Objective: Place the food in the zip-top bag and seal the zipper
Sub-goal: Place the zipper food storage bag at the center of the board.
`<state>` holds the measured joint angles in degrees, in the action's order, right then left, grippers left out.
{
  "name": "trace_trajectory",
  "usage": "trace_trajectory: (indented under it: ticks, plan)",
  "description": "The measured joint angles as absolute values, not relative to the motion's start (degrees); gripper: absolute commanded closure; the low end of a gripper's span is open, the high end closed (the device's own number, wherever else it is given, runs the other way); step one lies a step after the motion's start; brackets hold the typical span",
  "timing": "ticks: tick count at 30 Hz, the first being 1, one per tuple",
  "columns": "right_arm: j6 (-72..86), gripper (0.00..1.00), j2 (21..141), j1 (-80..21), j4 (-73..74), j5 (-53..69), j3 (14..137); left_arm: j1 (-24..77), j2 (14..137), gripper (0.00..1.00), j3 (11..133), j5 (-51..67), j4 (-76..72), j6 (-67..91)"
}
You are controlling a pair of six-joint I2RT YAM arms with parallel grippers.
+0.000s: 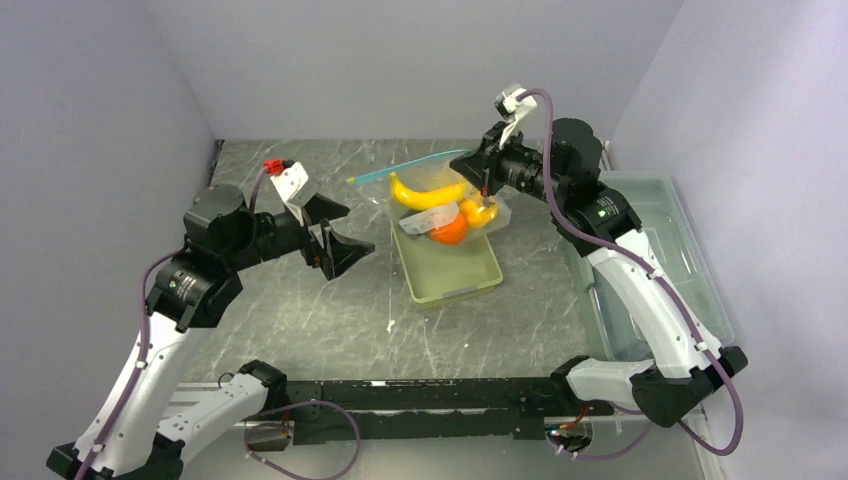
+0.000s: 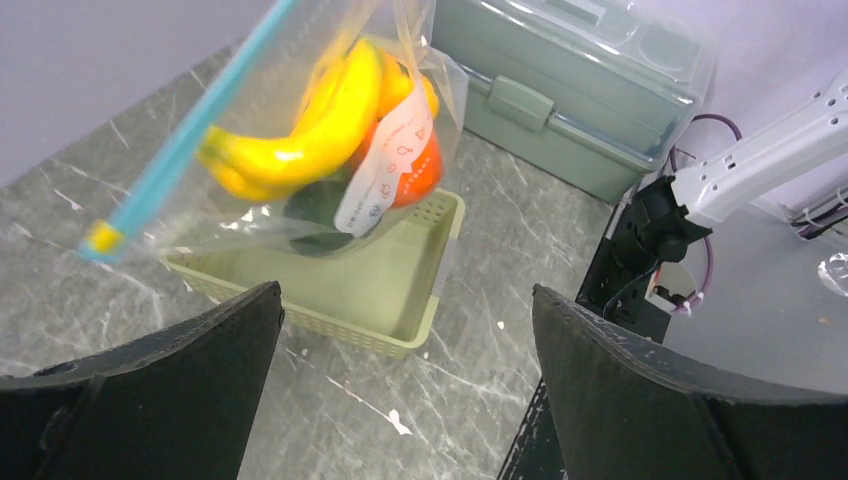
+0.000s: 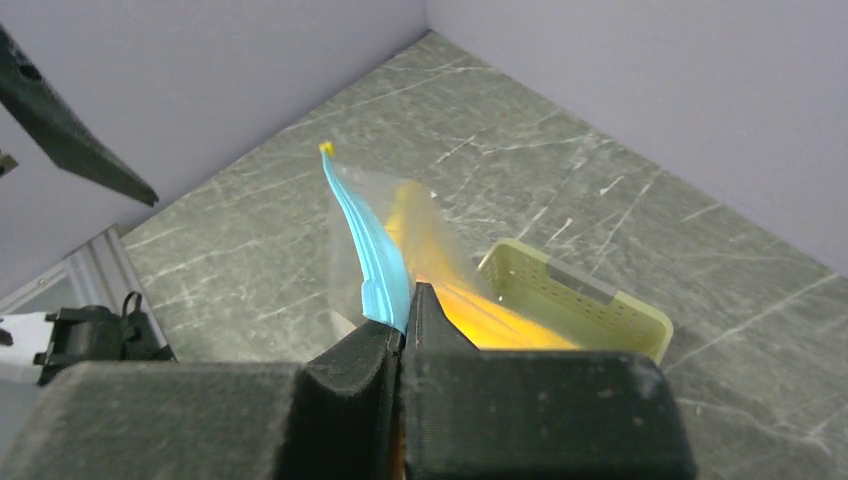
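The clear zip-top bag (image 1: 445, 205) hangs above the pale green basket (image 1: 455, 280), and my right gripper (image 1: 483, 168) is shut on one end of its mouth. The light-blue zipper (image 1: 405, 167) juts out to the left from that grip. Inside the bag is the food: a yellow banana (image 1: 430, 193), an orange-red round one (image 1: 450, 232) and a yellow-orange pepper (image 1: 481, 210). In the right wrist view the fingers pinch the zipper (image 3: 372, 245) at the right gripper (image 3: 408, 312). My left gripper (image 1: 342, 232) stands open to the left, apart from the bag (image 2: 300, 120), with nothing between its fingers (image 2: 210, 360).
A large clear lidded box (image 1: 655, 250) stands at the right edge beside the right arm, also seen past the basket (image 2: 400, 290) as the box (image 2: 570, 90). Lavender-grey walls close the table on three sides. White flecks lie on the marble near the basket.
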<state>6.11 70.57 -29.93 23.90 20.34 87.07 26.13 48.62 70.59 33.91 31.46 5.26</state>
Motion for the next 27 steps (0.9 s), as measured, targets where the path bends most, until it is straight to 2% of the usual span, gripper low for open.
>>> trace_trajectory:
  ticks: [9, 27]
  plan:
    - [5.72, 1.0, 72.77, -30.79, 23.97, 26.85, 87.7, 26.13, 52.29, 0.0, 74.61, 33.98, 29.76, 4.89]
    - [5.76, 1.0, 78.19, -36.97, 24.27, 39.81, 92.29, 26.13, 55.75, 0.0, 74.91, 33.1, 24.64, 2.81]
